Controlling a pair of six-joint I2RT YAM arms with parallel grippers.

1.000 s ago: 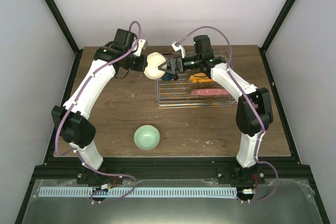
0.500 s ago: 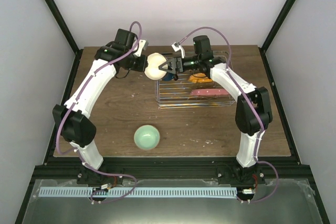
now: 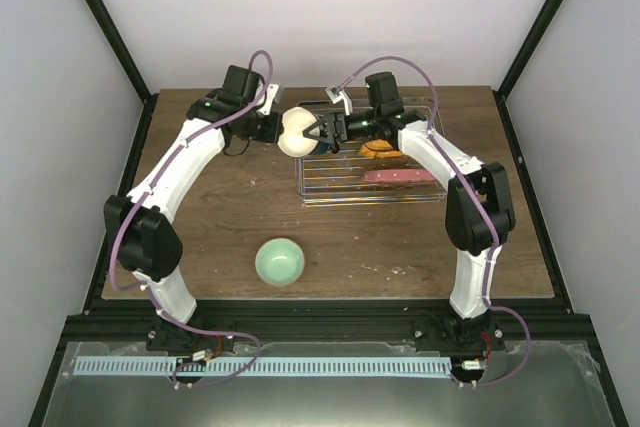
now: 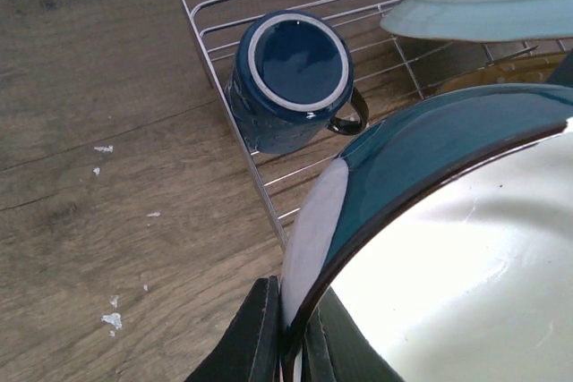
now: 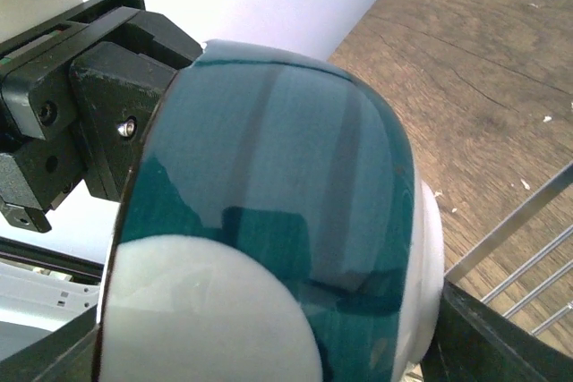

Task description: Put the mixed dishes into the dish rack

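Observation:
My left gripper (image 3: 277,127) (image 4: 291,351) is shut on the rim of the cream-white bowl (image 3: 293,132) (image 4: 448,266), which is teal outside, and holds it on edge above the left end of the dish rack (image 3: 370,193) (image 4: 208,51). My right gripper (image 3: 318,131) (image 5: 269,351) has closed on the bowl, its fingers (image 5: 501,337) on either side of the bowl's underside (image 5: 269,221). The dark blue mug (image 4: 295,69) lies in the rack. The mint-green plate (image 4: 483,6) (image 3: 381,148) and the pink-red plate (image 3: 400,177) stand in the rack. The mint-green bowl (image 3: 279,261) sits on the table in front.
The wooden table (image 3: 220,207) has black frame posts at its back corners and white walls on three sides. White crumbs (image 4: 112,319) lie on the wood left of the rack.
Both grippers have moved slightly down. The bowl has been lowered slightly, and is now gripped between my right fingers.

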